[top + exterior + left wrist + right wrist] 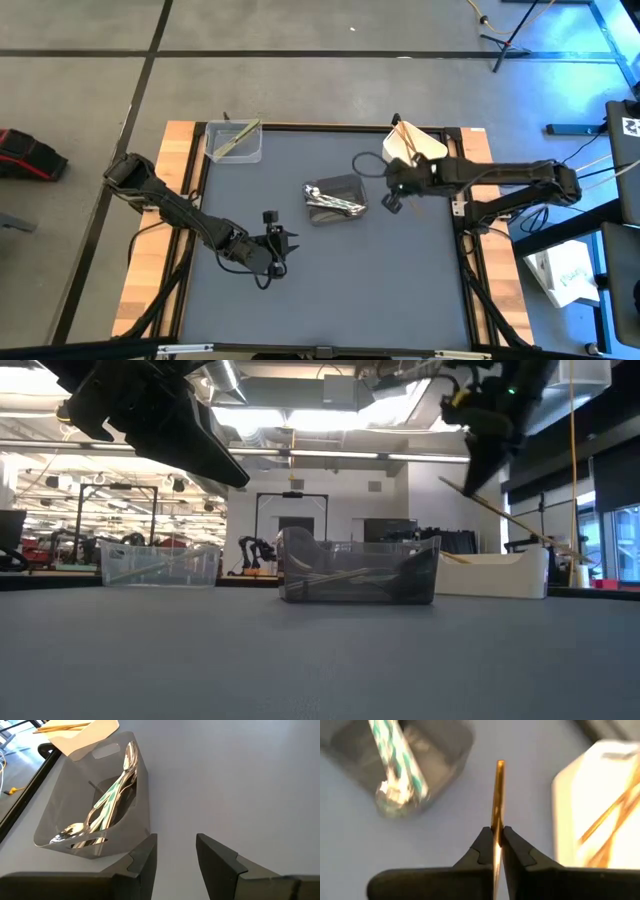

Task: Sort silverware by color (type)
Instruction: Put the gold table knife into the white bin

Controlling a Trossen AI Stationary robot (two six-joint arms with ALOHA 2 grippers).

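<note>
My right gripper (496,837) is shut on a tan wood-coloured utensil (498,790). It hangs above the table between the dark grey tub (335,198) and the white tub (418,146), as the low view (482,455) also shows. Several shiny silver utensils (107,802) lie in the dark grey tub. More tan utensils (607,827) lie in the white tub. A pale green utensil (235,140) lies in the clear tub (233,142). My left gripper (175,855) is open and empty over bare table, near the dark grey tub, and also shows in the high view (278,245). My right gripper pinches the tan utensil's slim shaft (497,822) between its two fingertips, which lie across it. The fingers come from above. The utensil is lifted clear of the table and slants in the low view (520,525), one end sticking out past the fingers (500,767).
The three tubs stand across the far half of the table: clear at far left, dark grey in the middle, white at far right. The near half of the grey table top (340,290) is bare. A black cable (368,165) loops beside the white tub.
</note>
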